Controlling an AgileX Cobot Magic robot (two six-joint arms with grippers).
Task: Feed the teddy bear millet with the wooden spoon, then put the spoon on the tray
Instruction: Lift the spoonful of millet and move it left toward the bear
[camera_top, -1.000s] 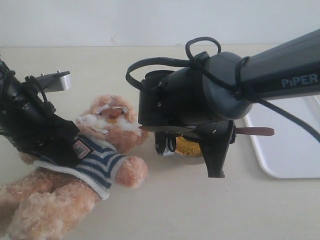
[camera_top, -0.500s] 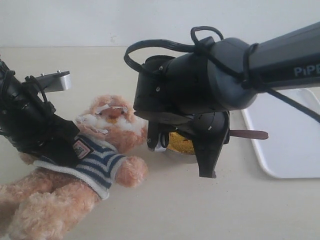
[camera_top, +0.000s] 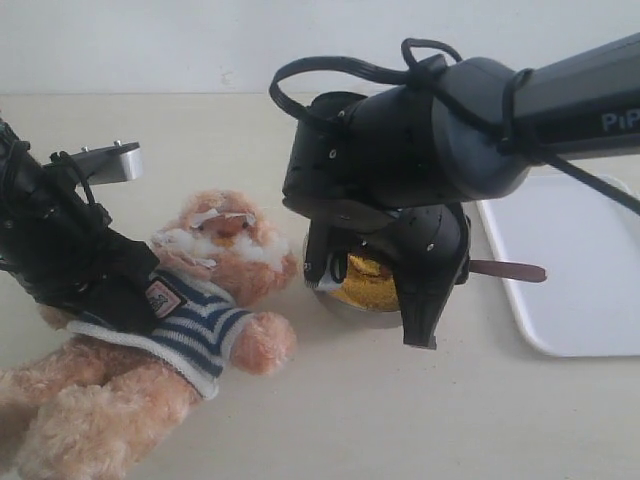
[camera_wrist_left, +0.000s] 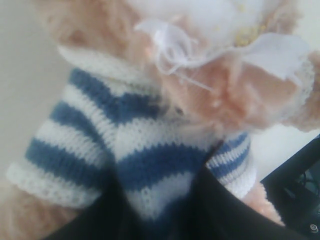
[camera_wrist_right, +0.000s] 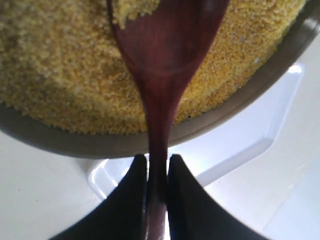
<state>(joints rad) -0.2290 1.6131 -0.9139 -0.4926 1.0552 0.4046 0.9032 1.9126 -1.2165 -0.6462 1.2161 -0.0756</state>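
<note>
The right hand (camera_wrist_right: 157, 164) is pressed together on the slim handle of the small dark reddish-brown wooden spoon (camera_wrist_right: 167, 55), one finger on each side, the pinch partway along the handle; the round spoon bowl lies down in the fine bright yellow millet (camera_wrist_right: 60, 65), with a few grains on it; the millet fills a round metal bowl (camera_wrist_right: 50, 142).

In the exterior view that bowl stands on the pale table (camera_top: 350, 420), just right of the bear's head; the spoon's handle end sticks out right, towards the flat white rectangular tray (camera_top: 590, 300) at the right edge.

The left hand (camera_wrist_left: 160, 212) is closed on the fluffy light-brown teddy bear (camera_top: 225, 240), pinching its body through the navy-and-white striped shirt; the bear lies at the near left, its head towards the bowl.

The spoon looks stiff and light, and its smooth wood may swivel between the narrow fingers; a hold further from the spoon bowl would likely let it tip more easily. The millet is loose and will probably run off at any tilt, so the spoon wants carrying level and slowly. The bear is soft and light and will give under pressure; the knitted shirt offers good purchase at the torso, though the head may sag away from the spoon. The tray seems rigid, and its low rim should stop the spoon from rolling off.
</note>
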